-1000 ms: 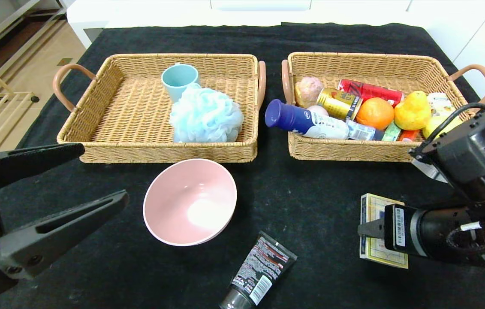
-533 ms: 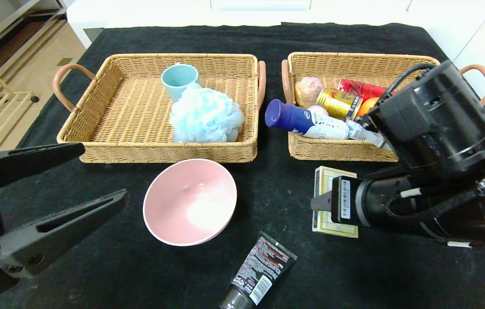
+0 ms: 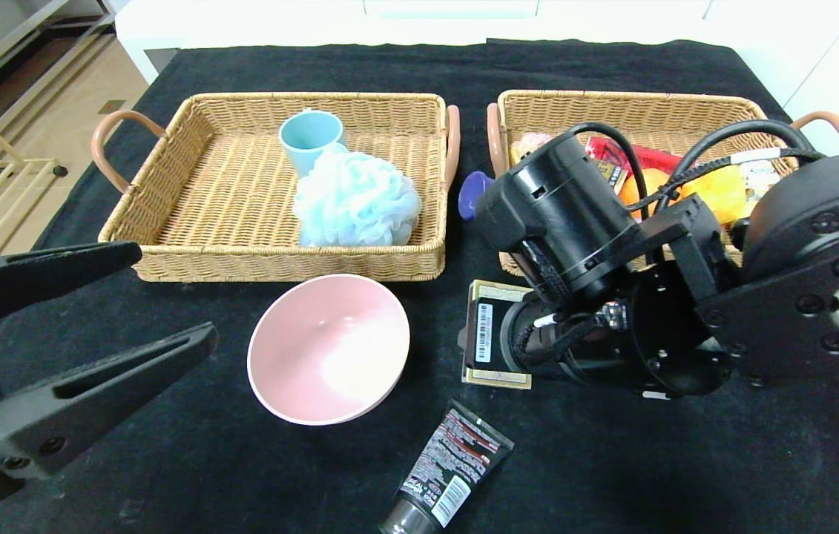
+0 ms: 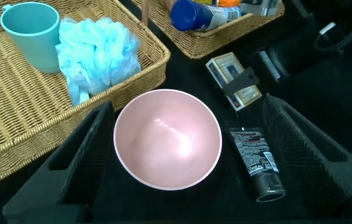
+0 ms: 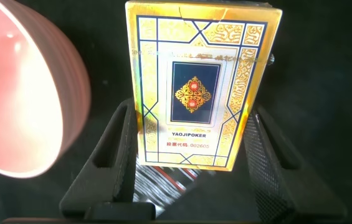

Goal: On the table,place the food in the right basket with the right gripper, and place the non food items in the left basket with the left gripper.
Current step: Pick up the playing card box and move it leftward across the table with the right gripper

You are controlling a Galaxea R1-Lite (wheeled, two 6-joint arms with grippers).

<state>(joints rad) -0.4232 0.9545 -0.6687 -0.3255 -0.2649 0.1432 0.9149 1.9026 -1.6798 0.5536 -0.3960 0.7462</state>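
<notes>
Right wrist view: right hand grasps the playing-card box by its long edges, above the worktop beside the pink bowl; the glossy box could slip. Left hand spread, idle.

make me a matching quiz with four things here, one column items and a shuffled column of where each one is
Items:
1. teal cup
2. pink bowl
3. card box
4. black tube

Places:
A. between the right tool's fingers
B. lying on the cloth nearest the robot
C. inside the left basket
D. on the cloth just in front of the left basket

Pairs: 1-C, 2-D, 3-A, 4-B
</notes>
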